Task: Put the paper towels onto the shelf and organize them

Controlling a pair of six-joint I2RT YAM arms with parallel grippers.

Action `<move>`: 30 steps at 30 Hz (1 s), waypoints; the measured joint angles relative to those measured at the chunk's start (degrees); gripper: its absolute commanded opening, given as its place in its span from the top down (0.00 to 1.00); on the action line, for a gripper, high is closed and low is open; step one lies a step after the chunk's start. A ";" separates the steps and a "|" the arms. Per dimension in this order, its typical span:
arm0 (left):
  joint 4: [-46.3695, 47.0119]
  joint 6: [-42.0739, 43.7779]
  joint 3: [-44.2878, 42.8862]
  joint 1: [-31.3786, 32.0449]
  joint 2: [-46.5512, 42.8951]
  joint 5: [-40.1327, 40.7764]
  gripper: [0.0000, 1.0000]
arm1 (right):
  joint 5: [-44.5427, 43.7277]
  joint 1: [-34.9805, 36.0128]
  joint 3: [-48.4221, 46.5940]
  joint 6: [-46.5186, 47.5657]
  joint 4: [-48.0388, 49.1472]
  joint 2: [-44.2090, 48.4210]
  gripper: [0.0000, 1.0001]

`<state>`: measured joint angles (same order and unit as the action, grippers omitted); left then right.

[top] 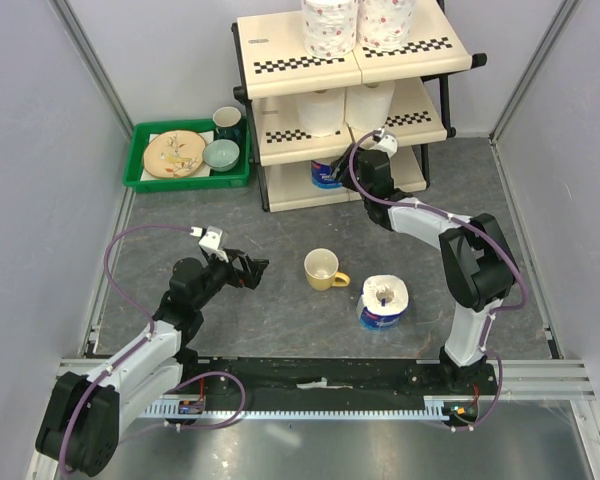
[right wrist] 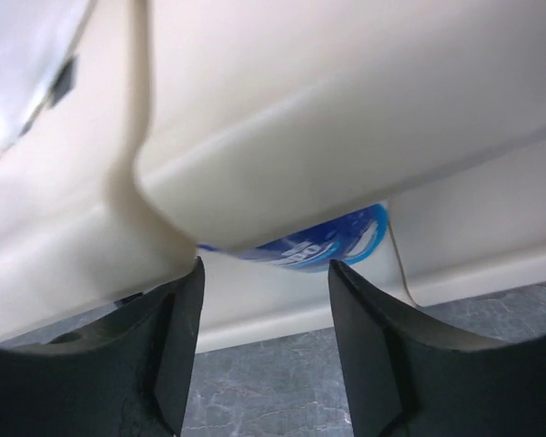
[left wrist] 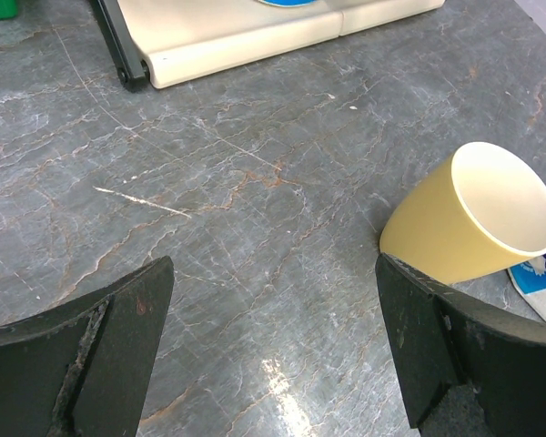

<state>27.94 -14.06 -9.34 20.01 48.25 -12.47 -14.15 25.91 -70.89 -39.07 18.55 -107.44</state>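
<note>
The shelf (top: 280,85) stands at the back. Two floral paper towel rolls (top: 330,25) stand on its top tier and two plain rolls (top: 323,110) on the middle tier. A blue-wrapped roll (top: 326,176) sits on the bottom tier; it also shows in the right wrist view (right wrist: 320,241) under the middle panel. My right gripper (top: 358,162) (right wrist: 264,305) is open and empty, just in front of that roll. A second blue-wrapped roll (top: 384,302) stands on the table. My left gripper (top: 252,270) (left wrist: 273,314) is open and empty, left of the yellow mug (left wrist: 478,214).
The yellow mug (top: 325,268) stands between my left gripper and the loose roll (left wrist: 541,284). A green tray (top: 140,160) with a plate, a bowl and a dark mug sits left of the shelf. The shelf's bottom panel (left wrist: 255,32) shows ahead in the left wrist view.
</note>
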 measured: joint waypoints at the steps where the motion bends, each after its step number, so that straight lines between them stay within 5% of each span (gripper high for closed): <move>1: 0.00 0.02 0.00 0.00 0.02 -0.04 0.01 | 0.83 0.00 0.28 0.15 0.70 0.26 0.33; 16: 0.00 0.00 0.00 0.00 0.24 -0.13 0.01 | 9.18 0.26 9.70 2.56 3.93 8.02 0.32; 23: 0.00 0.00 0.00 0.00 0.55 -0.13 0.01 | 10.14 4.42 17.88 6.47 -3.98 24.74 0.28; 30: 0.00 0.00 -0.02 0.00 0.57 -0.15 0.01 | -1.44 10.51 21.84 0.00 -28.37 51.41 0.21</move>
<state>27.94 -14.06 -9.37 20.01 48.82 -12.62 -15.59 36.42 -49.06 -39.07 -9.82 -56.03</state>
